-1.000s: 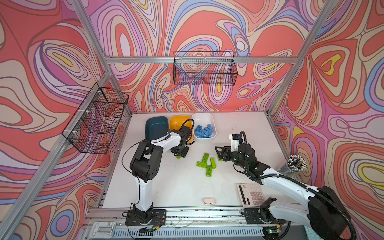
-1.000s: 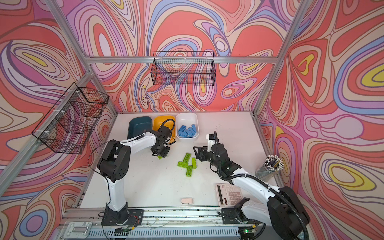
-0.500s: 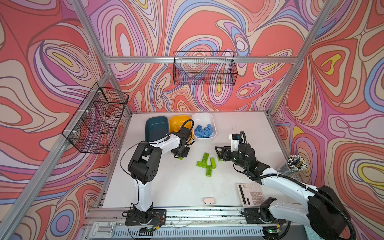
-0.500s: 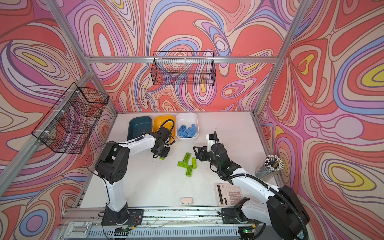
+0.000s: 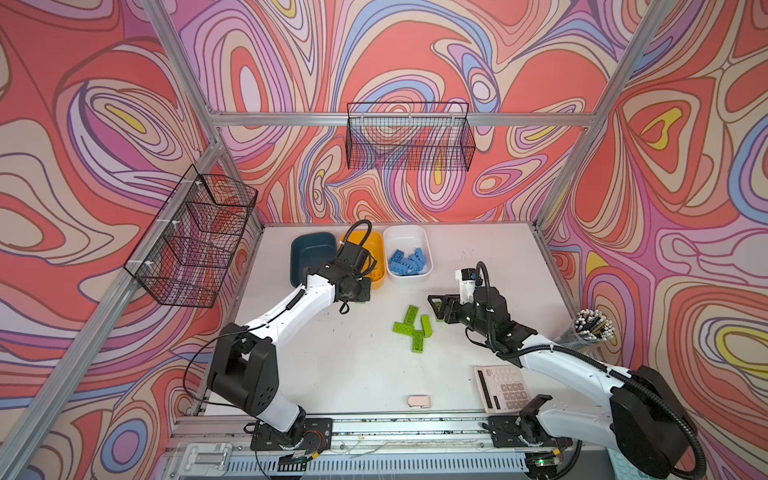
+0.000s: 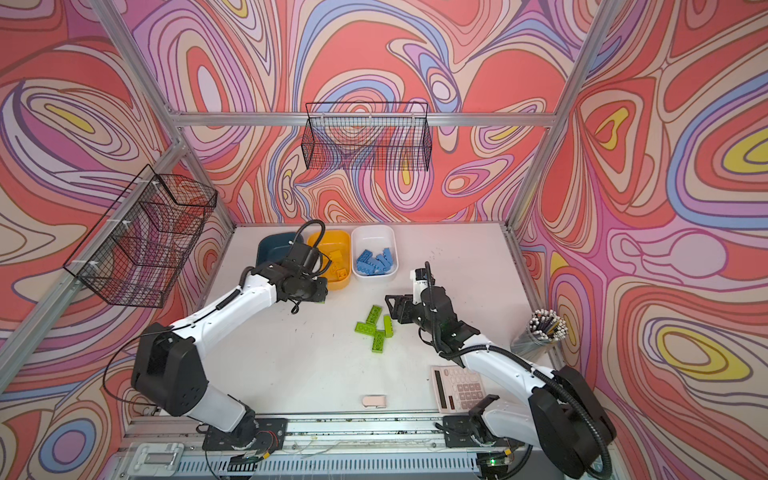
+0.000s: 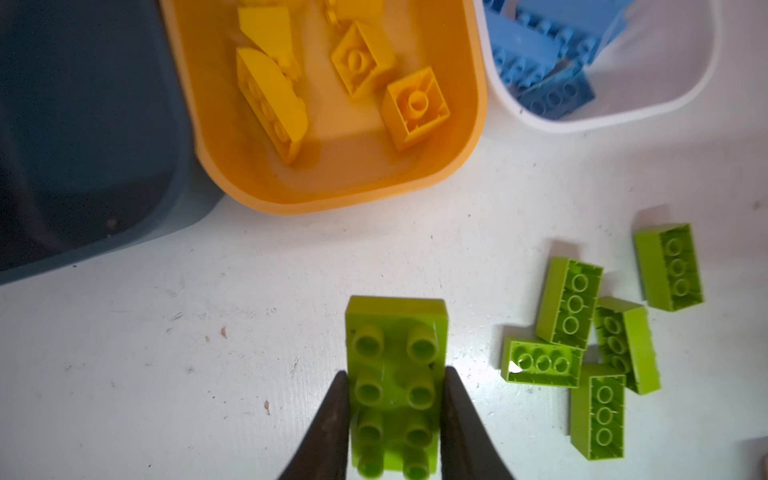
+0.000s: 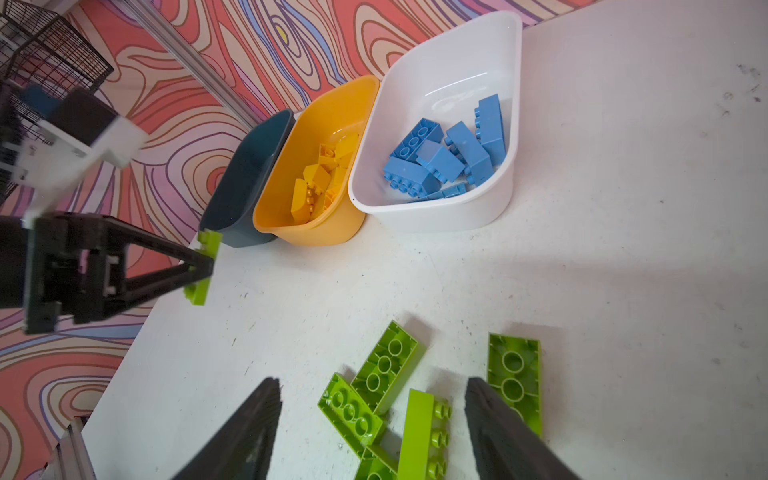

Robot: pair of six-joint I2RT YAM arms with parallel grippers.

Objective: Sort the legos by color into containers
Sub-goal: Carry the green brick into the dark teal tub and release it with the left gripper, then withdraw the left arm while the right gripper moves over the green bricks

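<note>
I note the left gripper [image 7: 397, 374] clamped on one lime green brick [image 7: 397, 328], just in front of the teal tub [image 5: 312, 253] and yellow tub [image 5: 374, 240]. Five loose green bricks [image 5: 413, 328] lie on the table [image 5: 332, 365]; right gripper [image 8: 372, 382] beside them, jaws apart.

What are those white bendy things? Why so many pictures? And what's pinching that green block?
Those are two robot arms, the left arm and the right arm, working at a white table. Two pictures look down on everything from above. The two close-ups come from little cameras on each arm's wrist.

On the table sit a dark teal plastic tub, a yellow-orange plastic tub with yellow bricks inside, and a white plastic tub with blue bricks inside. Five lime green bricks lie loose.

The left pincer is shut on one lime green studded brick. The right pincer is open and holds nothing.
</note>
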